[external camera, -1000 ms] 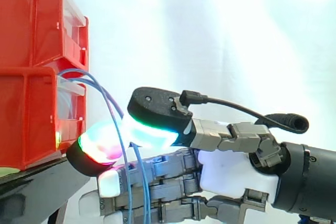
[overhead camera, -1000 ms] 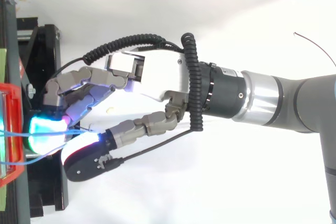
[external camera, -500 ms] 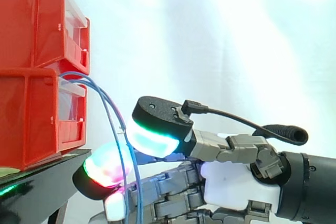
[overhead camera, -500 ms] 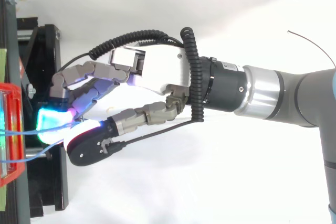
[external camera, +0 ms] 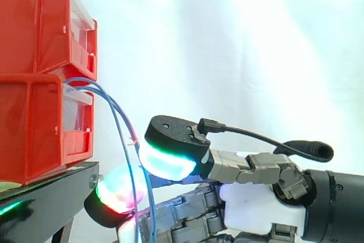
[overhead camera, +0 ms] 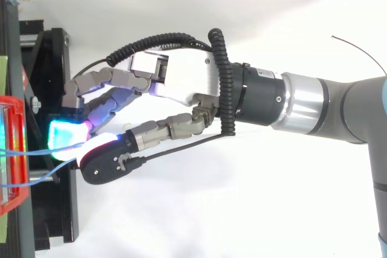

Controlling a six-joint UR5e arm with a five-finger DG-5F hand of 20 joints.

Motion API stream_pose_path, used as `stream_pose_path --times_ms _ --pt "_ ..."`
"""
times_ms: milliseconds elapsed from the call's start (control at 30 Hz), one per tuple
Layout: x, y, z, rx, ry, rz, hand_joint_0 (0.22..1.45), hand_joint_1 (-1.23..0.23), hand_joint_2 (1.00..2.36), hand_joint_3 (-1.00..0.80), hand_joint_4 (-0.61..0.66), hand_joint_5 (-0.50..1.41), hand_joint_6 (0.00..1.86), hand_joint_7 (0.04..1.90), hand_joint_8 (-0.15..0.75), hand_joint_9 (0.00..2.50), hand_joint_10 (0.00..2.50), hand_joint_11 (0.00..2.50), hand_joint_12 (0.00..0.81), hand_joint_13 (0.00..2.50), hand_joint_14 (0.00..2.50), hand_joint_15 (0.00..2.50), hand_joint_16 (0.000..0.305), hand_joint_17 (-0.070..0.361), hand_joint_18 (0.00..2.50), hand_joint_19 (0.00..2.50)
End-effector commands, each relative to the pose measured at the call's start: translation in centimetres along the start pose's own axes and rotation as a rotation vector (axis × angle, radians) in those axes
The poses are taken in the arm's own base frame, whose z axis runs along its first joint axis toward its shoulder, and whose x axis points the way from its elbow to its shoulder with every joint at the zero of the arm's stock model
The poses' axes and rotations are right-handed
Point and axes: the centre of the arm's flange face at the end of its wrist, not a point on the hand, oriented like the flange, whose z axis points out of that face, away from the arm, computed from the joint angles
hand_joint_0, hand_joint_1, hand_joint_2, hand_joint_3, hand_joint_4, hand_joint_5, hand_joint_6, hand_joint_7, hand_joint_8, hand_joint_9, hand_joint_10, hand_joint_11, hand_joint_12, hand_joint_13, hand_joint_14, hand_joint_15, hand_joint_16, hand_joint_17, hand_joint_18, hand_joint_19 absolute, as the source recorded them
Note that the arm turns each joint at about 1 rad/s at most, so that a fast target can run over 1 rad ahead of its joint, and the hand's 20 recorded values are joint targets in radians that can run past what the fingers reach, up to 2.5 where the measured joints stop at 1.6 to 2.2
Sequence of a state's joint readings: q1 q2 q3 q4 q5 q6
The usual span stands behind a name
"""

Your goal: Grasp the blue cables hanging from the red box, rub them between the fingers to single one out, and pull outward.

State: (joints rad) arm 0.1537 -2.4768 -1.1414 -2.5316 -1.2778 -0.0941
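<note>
Drawn back toward 4 o'clock in the side view since a second ago, the robot's multi-fingered grey-and-white hand (external camera: pixel 256 204) now sits lower and a little farther from the stacked red plastic bins (external camera: pixel 34 123) on their black stand (external camera: pixel 48 194). It pinches the thin blue cables (overhead camera: pixel 30 151) between its black-backed thumb pad (external camera: pixel 166 160), glowing white and green, and a fingertip pad (external camera: pixel 116 192) glowing red and green. The cables leave the lower bin's front heading toward 3 o'clock, arch over, then drop toward 5 o'clock through the pinch, their long axis close to vertical there. From above they stretch from the bin at 9 o'clock toward 3 o'clock, slightly spread, meeting at the glowing pads. A white curtain (external camera: pixel 244 38) hangs behind.
</note>
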Motion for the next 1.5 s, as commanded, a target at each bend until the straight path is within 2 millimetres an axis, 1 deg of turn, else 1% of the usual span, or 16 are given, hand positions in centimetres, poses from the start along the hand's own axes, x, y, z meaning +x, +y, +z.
stream_pose_path --times_ms 0,67,200,267,433,467,700,733,833,1000,1167,1300,1467 --pt "0.0 -0.1 0.0 0.004 0.000 -0.001 0.59 -0.60 1.01 -0.40 0.17 -0.10 0.61 1.17 0.288 0.83 0.02 0.55 0.374 0.66 0.01 0.39 0.045 0.102 0.51 0.45" --pt "0.0 0.2 0.0 0.001 0.001 0.000 0.59 -0.59 1.01 -0.40 0.17 -0.10 0.61 1.17 0.285 0.84 0.02 0.56 0.374 0.66 0.01 0.39 0.045 0.102 0.51 0.45" --pt "-0.2 1.3 0.1 -0.007 0.013 -0.003 0.59 -0.60 1.01 -0.40 0.17 -0.10 0.61 1.16 0.288 0.84 0.02 0.56 0.374 0.66 0.01 0.38 0.046 0.103 0.51 0.44" --pt "-0.3 1.5 0.1 -0.005 0.015 -0.007 0.59 -0.61 1.01 -0.40 0.17 -0.10 0.61 1.17 0.290 0.84 0.02 0.56 0.375 0.67 0.01 0.38 0.046 0.103 0.52 0.45" --pt "-0.4 1.5 0.0 0.001 0.017 -0.016 0.61 -0.63 1.01 -0.36 0.16 -0.11 0.66 1.10 0.290 0.84 0.02 0.55 0.374 0.68 0.01 0.38 0.046 0.103 0.53 0.44" --pt "-0.4 1.5 0.0 0.001 0.017 -0.016 0.61 -0.64 1.01 -0.35 0.15 -0.11 0.69 1.04 0.293 0.84 0.02 0.56 0.374 0.68 0.01 0.39 0.045 0.102 0.53 0.44" --pt "-0.6 1.7 0.1 -0.002 0.015 -0.016 0.61 -0.66 1.01 -0.29 0.15 -0.13 0.77 0.99 0.294 0.84 0.02 0.58 0.375 0.68 0.01 0.39 0.046 0.102 0.54 0.45" --pt "-0.6 1.7 0.1 -0.002 0.015 -0.016 0.61 -0.66 1.01 -0.28 0.15 -0.15 0.81 0.94 0.293 0.84 0.02 0.57 0.374 0.68 0.01 0.39 0.046 0.103 0.54 0.45" --pt "-0.6 1.7 0.1 -0.002 0.015 -0.016 0.61 -0.67 1.01 -0.27 0.16 -0.16 0.85 0.90 0.294 0.84 0.02 0.59 0.376 0.68 0.02 0.39 0.046 0.103 0.55 0.45" --pt "-0.6 2.5 0.1 -0.009 0.014 -0.015 0.62 -0.72 1.01 -0.23 0.16 -0.17 0.88 0.87 0.306 0.83 0.02 0.61 0.384 0.69 0.01 0.40 0.048 0.107 0.57 0.44" --pt "-0.7 2.9 -0.1 0.016 0.017 -0.032 0.62 -0.75 1.02 -0.20 0.13 -0.17 0.88 0.88 0.304 0.83 0.02 0.61 0.382 0.70 0.02 0.40 0.048 0.108 0.58 0.44" --pt "-1.0 3.9 -0.3 0.027 0.017 -0.040 0.63 -0.77 1.02 -0.20 0.13 -0.17 0.89 0.87 0.302 0.82 0.02 0.61 0.384 0.71 0.02 0.40 0.048 0.108 0.59 0.44" --pt "-1.1 4.0 -0.4 0.039 0.018 -0.045 0.64 -0.80 1.02 -0.20 0.11 -0.17 0.89 0.87 0.299 0.82 0.02 0.62 0.382 0.71 0.02 0.41 0.048 0.108 0.60 0.45"
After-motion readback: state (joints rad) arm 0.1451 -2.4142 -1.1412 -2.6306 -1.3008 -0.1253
